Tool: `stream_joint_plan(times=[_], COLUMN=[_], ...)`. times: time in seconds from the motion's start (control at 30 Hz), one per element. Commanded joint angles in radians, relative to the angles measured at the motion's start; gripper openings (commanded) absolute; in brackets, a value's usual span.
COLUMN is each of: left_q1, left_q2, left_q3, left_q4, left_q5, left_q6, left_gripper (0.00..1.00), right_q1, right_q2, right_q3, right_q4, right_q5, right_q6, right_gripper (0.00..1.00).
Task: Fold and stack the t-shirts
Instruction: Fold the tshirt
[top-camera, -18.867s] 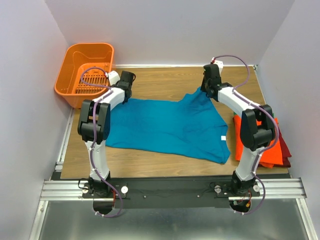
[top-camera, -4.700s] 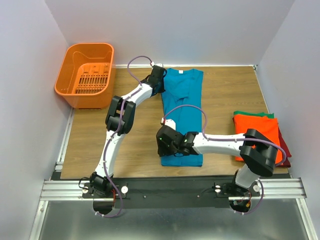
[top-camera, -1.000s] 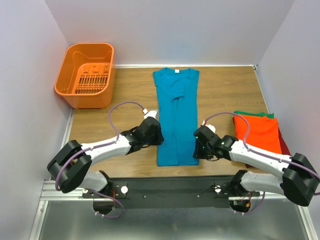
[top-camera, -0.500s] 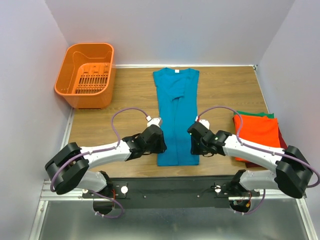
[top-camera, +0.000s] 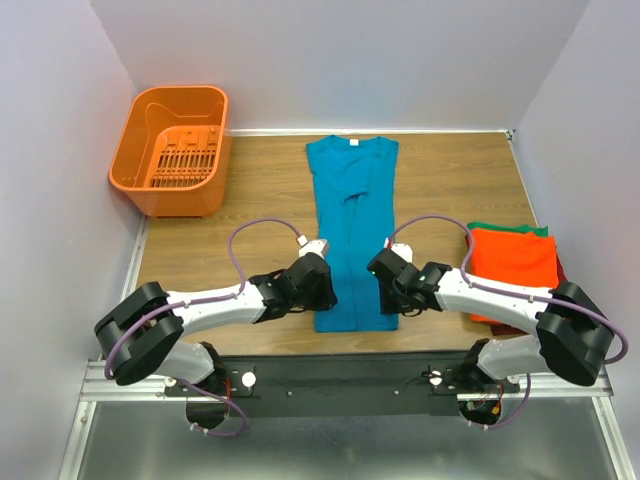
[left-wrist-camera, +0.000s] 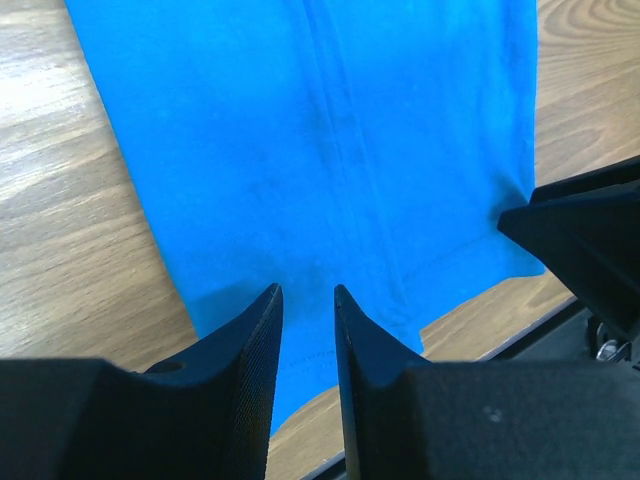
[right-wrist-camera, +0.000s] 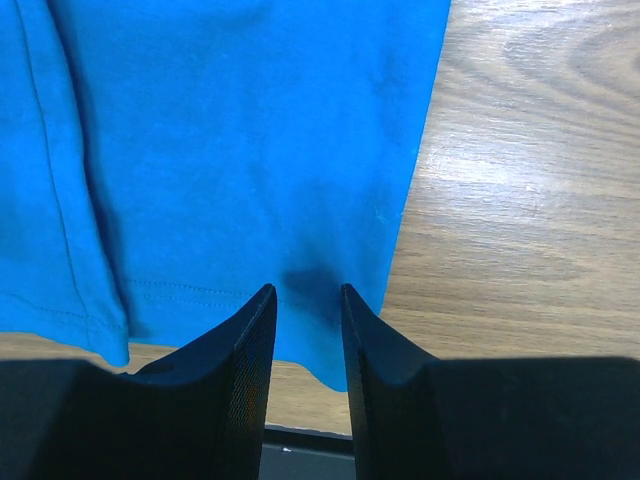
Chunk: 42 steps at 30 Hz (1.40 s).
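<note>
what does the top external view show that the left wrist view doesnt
Only top external: the orange basket, the folded orange shirt on the stack at right, and the white tag at the collar end of the teal shirt. Only left wrist: the left gripper close up, its fingers narrowly apart over the hem stitching. Both: the teal shirt lying on the wooden table.
</note>
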<state>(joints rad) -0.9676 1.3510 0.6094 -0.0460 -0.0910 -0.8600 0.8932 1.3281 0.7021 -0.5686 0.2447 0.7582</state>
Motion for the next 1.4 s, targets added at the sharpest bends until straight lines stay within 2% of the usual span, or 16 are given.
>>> stream_joint_plan(times=[0.0, 1.27, 1.3, 1.37], left_q1=[-0.01, -0.022, -0.022, -0.022], left_q2=[0.013, 0.042, 0.042, 0.04], left_q3=[0.003, -0.065, -0.066, -0.068], left_q4=[0.024, 0.015, 0.015, 0.011], left_q5=[0.02, 0.046, 0.046, 0.046], left_q6=[-0.002, -0.053, -0.054, -0.054], left_gripper=[0.35, 0.34, 0.34, 0.33], right_q1=[0.013, 0.041, 0.041, 0.042], right_q2=[0.01, -0.017, -0.015, -0.02], right_q3=[0.0, -0.093, -0.095, -0.098], right_q4=[0.021, 0.009, 0.009, 0.009], right_q5=[0.036, -0.024, -0.022, -0.025], right_q6=[0.0, 0.095, 0.095, 0.101], right_gripper=[0.39, 0.39, 0.38, 0.29])
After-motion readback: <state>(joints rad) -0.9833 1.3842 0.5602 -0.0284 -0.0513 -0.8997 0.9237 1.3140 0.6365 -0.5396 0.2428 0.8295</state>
